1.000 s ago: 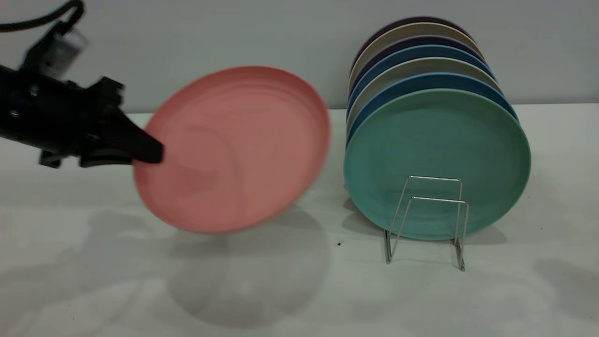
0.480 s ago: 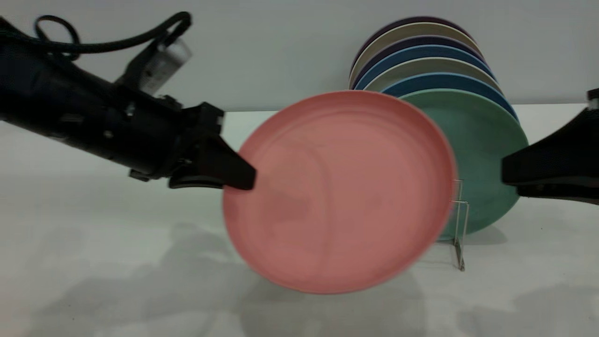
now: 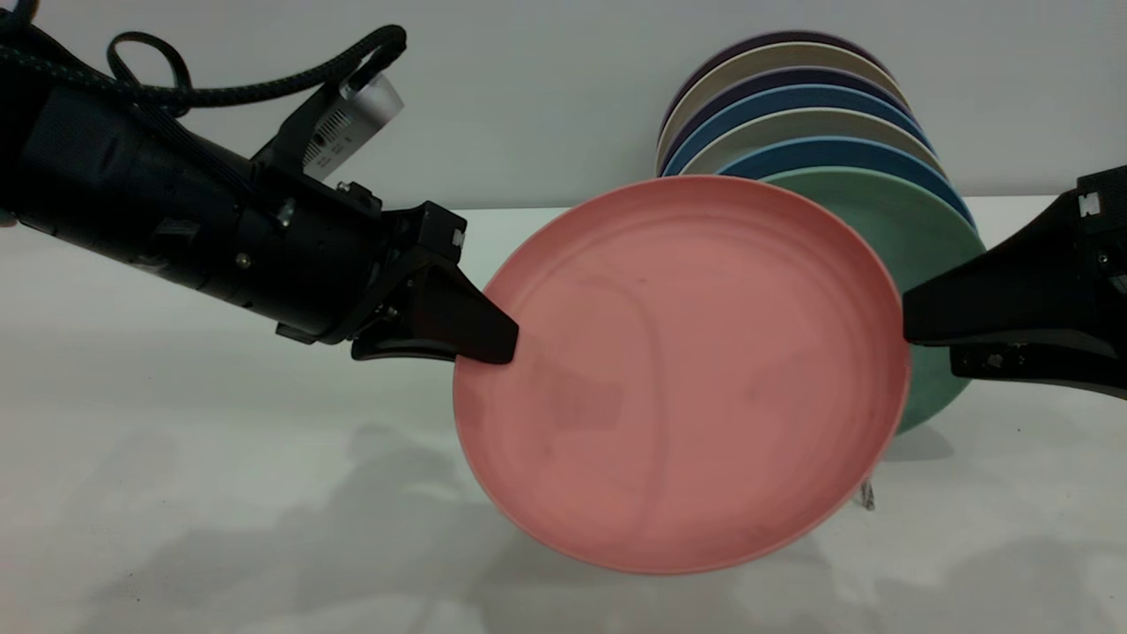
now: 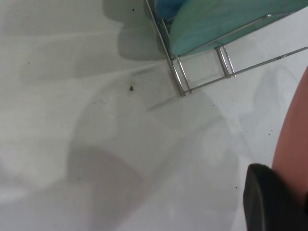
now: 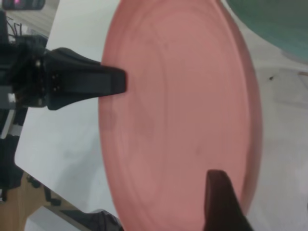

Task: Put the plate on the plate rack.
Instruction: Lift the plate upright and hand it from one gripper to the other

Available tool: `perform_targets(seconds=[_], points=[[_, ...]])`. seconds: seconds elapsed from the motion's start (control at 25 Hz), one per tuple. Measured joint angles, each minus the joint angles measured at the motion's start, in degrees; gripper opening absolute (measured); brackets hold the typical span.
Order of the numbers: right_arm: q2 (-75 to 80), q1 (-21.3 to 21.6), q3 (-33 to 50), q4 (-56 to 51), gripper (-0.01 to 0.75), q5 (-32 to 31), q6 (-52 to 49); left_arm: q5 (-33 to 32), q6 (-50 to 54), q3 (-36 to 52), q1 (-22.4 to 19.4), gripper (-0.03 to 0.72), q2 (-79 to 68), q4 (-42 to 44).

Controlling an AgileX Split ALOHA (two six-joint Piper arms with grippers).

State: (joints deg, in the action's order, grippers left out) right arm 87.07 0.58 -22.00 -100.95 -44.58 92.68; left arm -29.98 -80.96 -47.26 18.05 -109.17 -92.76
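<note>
Salmon-pink plate is held upright above the white table, clamped at its rim by the left gripper. Opposite rim is met by the right gripper; its fingers are not yet closed on that rim. Behind the plate, between both grippers, the mint-green plate and stacked plates are seen. The wire plate rack is mostly hidden, behind the salmon-pink plate.
</note>
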Motion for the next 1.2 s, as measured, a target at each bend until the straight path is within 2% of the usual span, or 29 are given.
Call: perform_targets(seconds=[0.48,0.6,0.92,1.2], points=[[0.00,0.00,0.00,-0.06,0.442,-1.33,0.00,0.16,-3.94,0.00,5.65,0.018,0.00,-6.27],[0.00,-0.63,0.00,-0.06,0.421,-1.76,0.00,0.11,-4.63,0.00,6.22,0.018,0.00,-6.91],[0.00,-9.19,0.00,-0.63,0.268,3.06,0.26,-0.68,-5.14,0.00,6.22,0.021,0.00,-6.85],[0.00,-10.39,-0.05,-1.74,0.136,8.27,1.06,-1.33,-5.42,0.00,6.17,0.024,0.09,-6.76]])
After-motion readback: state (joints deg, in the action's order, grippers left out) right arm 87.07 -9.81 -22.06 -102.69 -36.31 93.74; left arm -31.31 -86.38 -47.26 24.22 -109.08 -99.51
